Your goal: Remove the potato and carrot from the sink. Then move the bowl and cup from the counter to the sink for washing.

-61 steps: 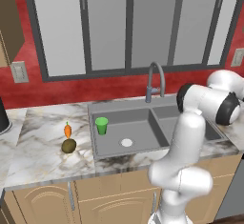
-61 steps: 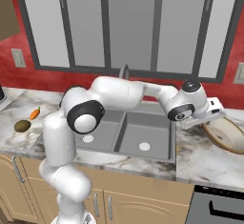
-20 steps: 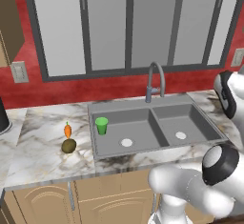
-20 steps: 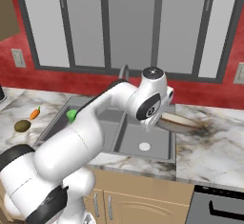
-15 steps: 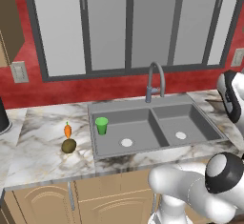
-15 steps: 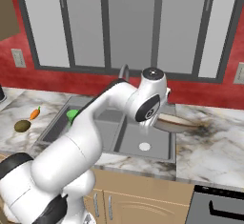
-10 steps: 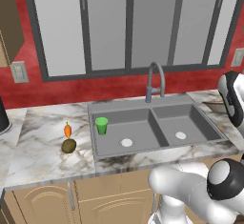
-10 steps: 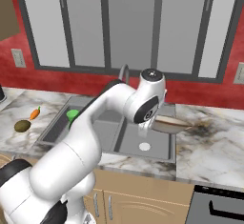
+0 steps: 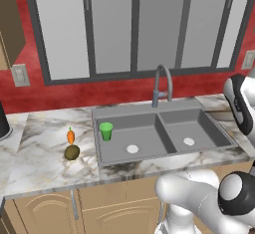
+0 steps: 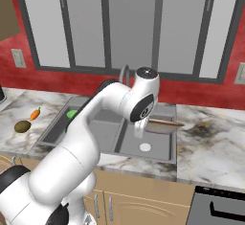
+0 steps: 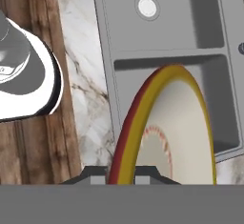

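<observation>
Since half a second ago the bowl [image 10: 161,125] has drifted a little leftward in the right base view, further over the right basin of the sink [image 10: 158,145]; three seconds back it was over the worktop [image 10: 215,142] at the far right of that frame. Now the tan, shallow bowl hangs roughly level at mid-frame, just right of the arm's white wrist, above the basin with its white drain disc [image 10: 144,147].

In the hand view the end effector [image 11: 120,173] sits at the bottom centre, its jaws nearly closed and pinching the bowl's rim, whose red and yellow edge arcs up through the middle of the frame with the pale inside to the right. Grey sink basins lie behind it.

In the left base view the green cup [image 9: 106,131] stands upright in the left basin, near its upper left corner. On the veined worktop, left of the sink, the olive-brown potato [image 9: 71,152] rests with the small orange carrot [image 9: 70,137] just above it in the frame. The curved faucet [image 9: 162,84] rises behind the divider between the basins.
</observation>
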Robot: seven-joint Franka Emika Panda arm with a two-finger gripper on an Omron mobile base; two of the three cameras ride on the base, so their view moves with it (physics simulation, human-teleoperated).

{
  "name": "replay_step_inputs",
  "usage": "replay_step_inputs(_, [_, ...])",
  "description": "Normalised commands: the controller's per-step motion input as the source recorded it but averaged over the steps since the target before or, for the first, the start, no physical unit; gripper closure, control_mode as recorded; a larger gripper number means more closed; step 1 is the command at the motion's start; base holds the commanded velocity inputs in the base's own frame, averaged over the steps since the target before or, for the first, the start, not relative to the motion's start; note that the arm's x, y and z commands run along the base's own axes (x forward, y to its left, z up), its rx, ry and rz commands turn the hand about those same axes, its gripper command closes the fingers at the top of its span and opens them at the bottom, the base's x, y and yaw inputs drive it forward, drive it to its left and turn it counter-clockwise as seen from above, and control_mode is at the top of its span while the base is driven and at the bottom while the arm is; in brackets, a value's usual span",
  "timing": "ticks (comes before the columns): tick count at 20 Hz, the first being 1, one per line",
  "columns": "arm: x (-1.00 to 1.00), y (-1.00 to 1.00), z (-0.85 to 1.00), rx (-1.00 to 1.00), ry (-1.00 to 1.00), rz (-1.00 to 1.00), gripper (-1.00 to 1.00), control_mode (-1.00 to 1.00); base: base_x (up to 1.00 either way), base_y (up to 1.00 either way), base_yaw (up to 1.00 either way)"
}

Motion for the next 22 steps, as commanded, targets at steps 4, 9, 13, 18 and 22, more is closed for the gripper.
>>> replay_step_inputs(4, [-0.16,0.19,0.0,0.0,0.01,0.08,1.0,-1.0,0.0,0.0,0.0])
replay_step_inputs(9, [-0.17,0.24,0.03,0.01,0.01,0.07,1.0,-1.0,0.0,0.0,0.0])
replay_step_inputs(13, [-0.17,0.25,0.08,0.04,0.0,0.05,1.0,-1.0,0.0,0.0,0.0])
replay_step_inputs(18, [-0.19,0.29,0.07,0.04,0.0,0.05,1.0,-1.0,0.0,0.0,0.0])
replay_step_inputs(22, [-0.15,0.31,0.04,0.03,0.01,0.05,1.0,-1.0,0.0,0.0,0.0])
